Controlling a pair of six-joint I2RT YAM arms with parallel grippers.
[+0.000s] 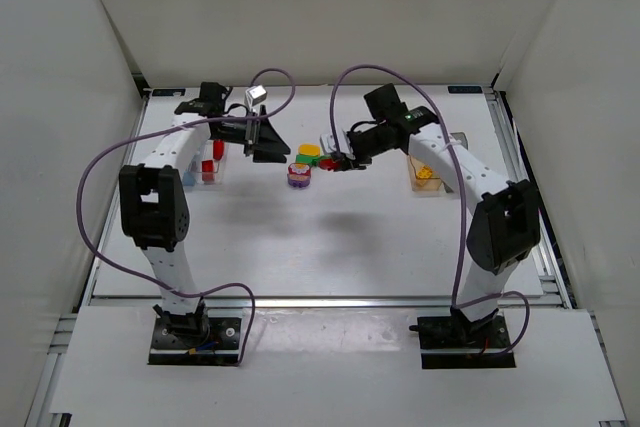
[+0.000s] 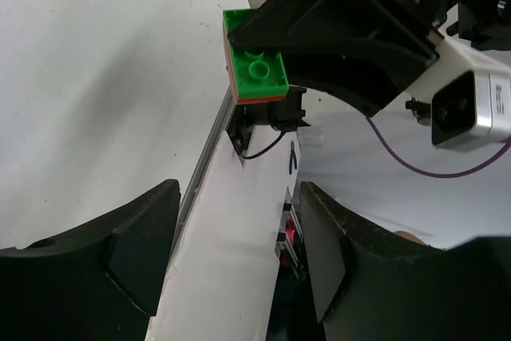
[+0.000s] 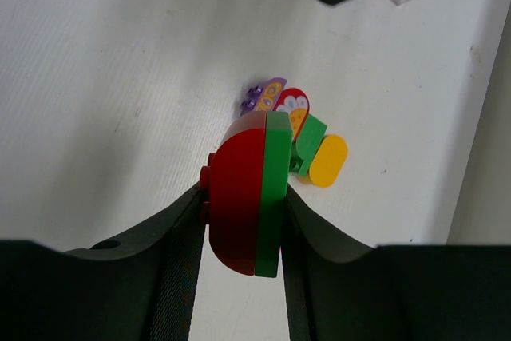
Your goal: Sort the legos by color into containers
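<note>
At the far left of the white surface (image 1: 330,247) stands a small bin (image 1: 198,178) with red legos (image 1: 209,161) in it. From above its tint is hard to tell.

Just right of it, the left pincer (image 1: 268,147) hangs above the surface, turned toward the middle. Its wrist view shows both fingers (image 2: 132,253) spread wide with nothing gripped between them, so it is released and carries nothing.

Between the two pincers a loose group of legos lies on the surface:
- a purple piece (image 3: 263,95) with a printed top
- touching it, a rounded red piece with a white and yellow pattern (image 3: 292,109)
- a green brick (image 3: 310,140)
- beside the green one, a yellow rounded piece (image 3: 328,160)

The right pincer (image 1: 340,160) faces the left one, high above this group. It is clenched on a red-and-green stack (image 3: 247,197), two rounded bricks pressed together. The red half lies against one finger and the green half against the other. The stack is held in the air, clear of the surface, and its green studded face points at the left wrist camera.

Further right, under the right forearm, sits an amber bin (image 1: 414,187) holding yellow legos (image 1: 427,173). Behind it a clear bin (image 1: 459,139) is partly hidden by the arm.
</note>
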